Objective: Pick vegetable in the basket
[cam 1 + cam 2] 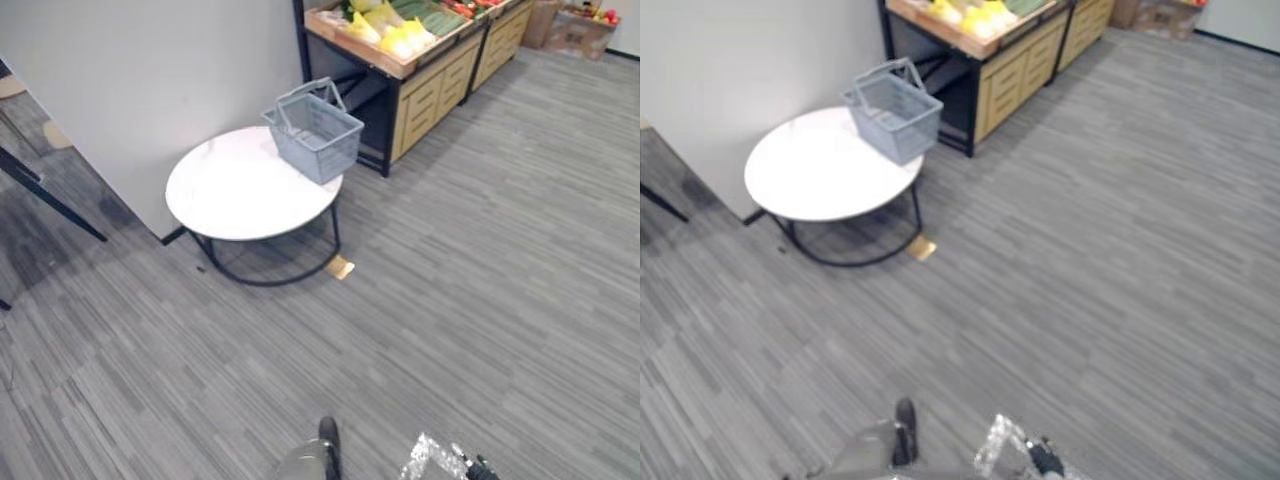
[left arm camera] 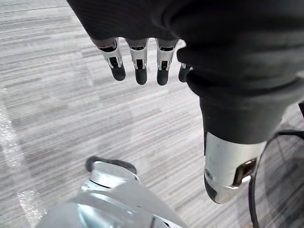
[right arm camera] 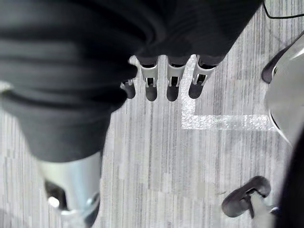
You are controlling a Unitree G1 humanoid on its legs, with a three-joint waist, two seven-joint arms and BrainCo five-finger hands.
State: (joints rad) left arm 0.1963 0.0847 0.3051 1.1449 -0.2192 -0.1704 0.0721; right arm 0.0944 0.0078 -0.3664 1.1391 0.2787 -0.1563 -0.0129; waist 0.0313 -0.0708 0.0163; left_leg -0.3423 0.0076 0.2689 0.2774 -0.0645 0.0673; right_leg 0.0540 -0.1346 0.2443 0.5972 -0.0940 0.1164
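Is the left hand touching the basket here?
Apart. The left wrist view shows the left hand hanging open over the floor; the left eye view shows the basket far off on the table.

Cut off at the top: the wooden stand [image 1: 430,90]
It lies well beyond the left hand [image 2: 139,59] and right hand [image 3: 151,80]; its yellow and green vegetables [image 1: 400,40] are too small to name.

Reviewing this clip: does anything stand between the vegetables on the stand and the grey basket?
Nothing visible does. The basket stands on the white table, at the edge nearest the stand with the vegetables. The left hand and right hand hang open over the floor.
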